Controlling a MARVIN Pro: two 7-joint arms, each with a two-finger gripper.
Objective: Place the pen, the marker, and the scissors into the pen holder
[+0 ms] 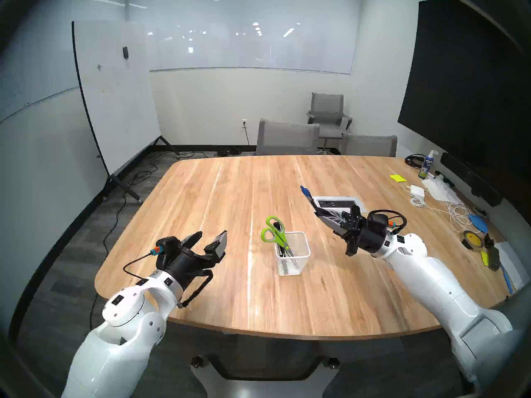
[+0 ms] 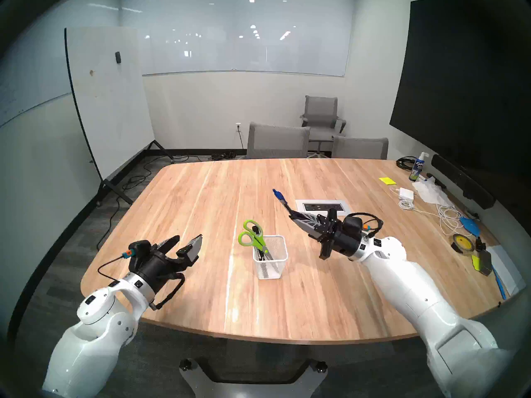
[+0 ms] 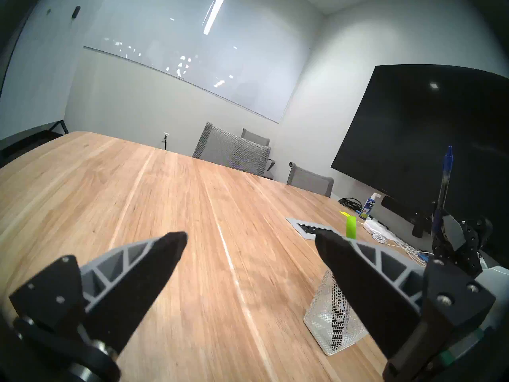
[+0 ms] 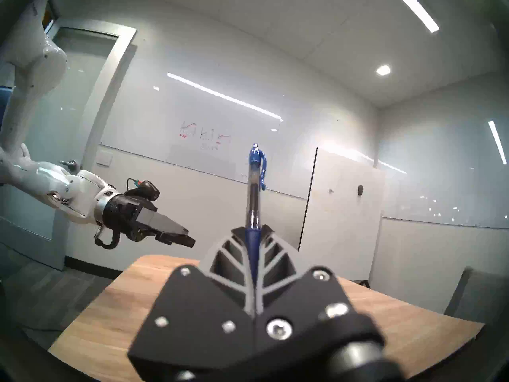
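Two items sit in the cup; the pen is aloft.
Left gripper point(image 1: 211, 239) hangs spread and empty left of the pen holder point(image 1: 293, 253), clear of the way; the scissors point(image 1: 274, 232) stand blades-down inside, beside a dark barrel, probably the marker point(image 1: 277, 226). Right gripper point(image 1: 323, 216) pinches the pen point(image 1: 309, 196) by its lower end, cap up, well right of the holder, likely so the tip can enter first.

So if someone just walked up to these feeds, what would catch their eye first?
Probably the right gripper, raised over the table right of the pen holder, jaws shut on the blue pen, whose capped end points up and away. Next, the lime-green scissors standing handles-up in the white mesh holder at the table's middle. The left gripper hangs open and empty to its left.
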